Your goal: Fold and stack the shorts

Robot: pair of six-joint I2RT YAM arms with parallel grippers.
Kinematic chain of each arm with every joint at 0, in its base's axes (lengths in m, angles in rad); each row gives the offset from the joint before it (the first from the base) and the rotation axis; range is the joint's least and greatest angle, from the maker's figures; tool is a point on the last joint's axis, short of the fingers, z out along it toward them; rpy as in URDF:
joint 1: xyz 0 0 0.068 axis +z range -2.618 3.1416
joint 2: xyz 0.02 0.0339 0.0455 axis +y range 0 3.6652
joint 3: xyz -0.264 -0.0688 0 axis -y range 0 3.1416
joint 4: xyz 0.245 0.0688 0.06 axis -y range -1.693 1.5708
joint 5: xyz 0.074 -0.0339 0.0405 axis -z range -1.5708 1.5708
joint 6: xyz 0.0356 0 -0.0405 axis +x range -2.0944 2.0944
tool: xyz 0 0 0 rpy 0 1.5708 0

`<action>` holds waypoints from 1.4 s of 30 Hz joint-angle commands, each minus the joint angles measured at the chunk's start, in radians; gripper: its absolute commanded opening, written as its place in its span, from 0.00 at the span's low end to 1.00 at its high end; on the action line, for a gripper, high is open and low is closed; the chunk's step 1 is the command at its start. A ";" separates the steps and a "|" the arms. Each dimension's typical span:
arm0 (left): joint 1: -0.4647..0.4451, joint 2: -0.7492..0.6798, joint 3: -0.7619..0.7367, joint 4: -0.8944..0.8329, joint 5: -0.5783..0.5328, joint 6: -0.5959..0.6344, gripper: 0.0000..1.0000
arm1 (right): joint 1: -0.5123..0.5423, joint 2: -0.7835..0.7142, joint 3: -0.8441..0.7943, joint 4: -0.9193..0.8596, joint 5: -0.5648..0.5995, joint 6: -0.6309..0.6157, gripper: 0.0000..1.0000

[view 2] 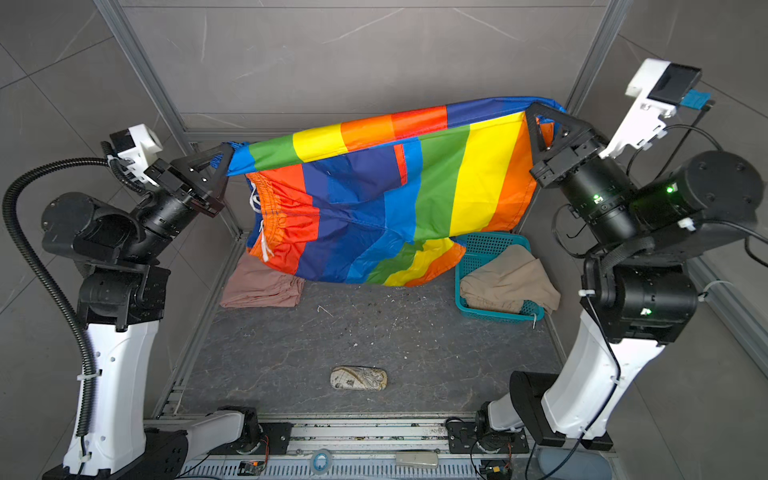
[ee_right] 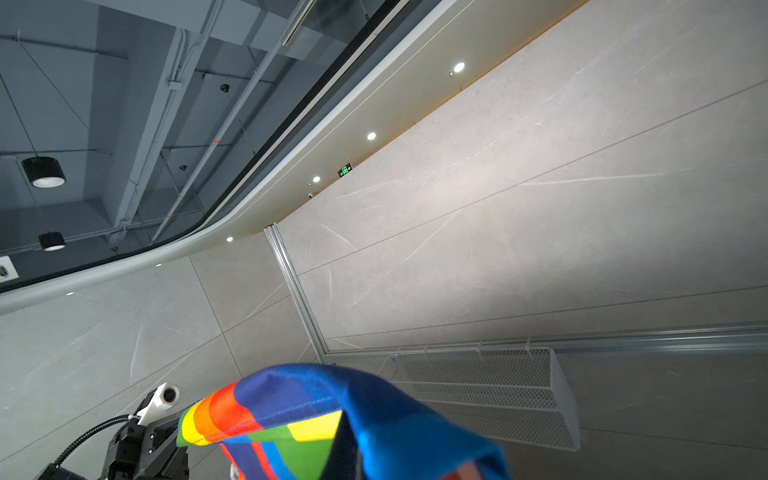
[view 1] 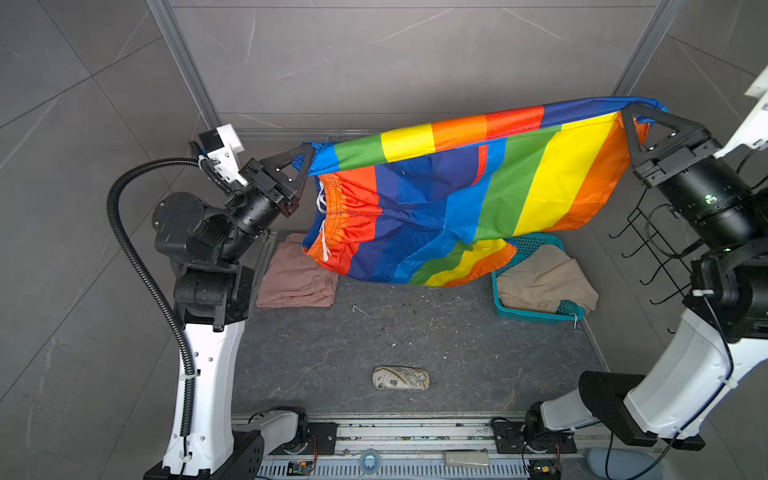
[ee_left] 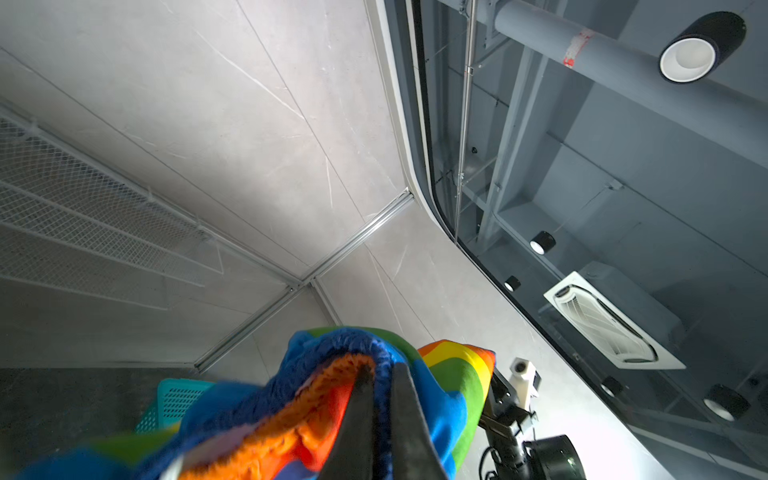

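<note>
The rainbow-striped shorts [view 1: 457, 199] [view 2: 374, 208] hang spread in the air between both grippers, above the back of the table. My left gripper [view 1: 308, 150] [view 2: 229, 150] [ee_left: 380, 370] is shut on their gathered blue waistband corner. My right gripper [view 1: 629, 110] [view 2: 533, 109] is shut on the opposite corner; in the right wrist view cloth [ee_right: 332, 415] covers its fingertips. The dusty pink shorts [view 1: 297, 278] [view 2: 262, 286] lie folded at the left under the hanging cloth. The beige shorts [view 1: 546, 280] [view 2: 509, 280] lie crumpled in the basket.
A teal perforated basket [view 1: 536, 316] [view 2: 494, 311] stands at the right of the table. A small patterned pouch [view 1: 401, 378] [view 2: 358, 378] lies near the front edge. Black wire hooks [view 1: 648, 249] hang on the right wall. Grey walls enclose the back and sides.
</note>
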 commanded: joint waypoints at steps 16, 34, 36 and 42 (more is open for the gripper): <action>0.050 0.572 -0.418 0.167 0.040 -0.015 0.00 | 0.062 0.798 0.091 -0.149 0.264 -0.172 0.00; 0.062 0.746 -0.300 0.085 0.076 0.145 0.00 | 0.107 0.651 -0.050 -0.251 0.238 -0.240 0.00; 0.071 0.739 -0.314 0.060 0.075 0.188 0.00 | 0.133 0.526 -0.304 -0.193 0.243 -0.260 0.00; 0.093 0.687 -0.453 0.105 0.077 0.201 0.00 | 0.167 0.171 -0.995 0.067 0.243 -0.202 0.00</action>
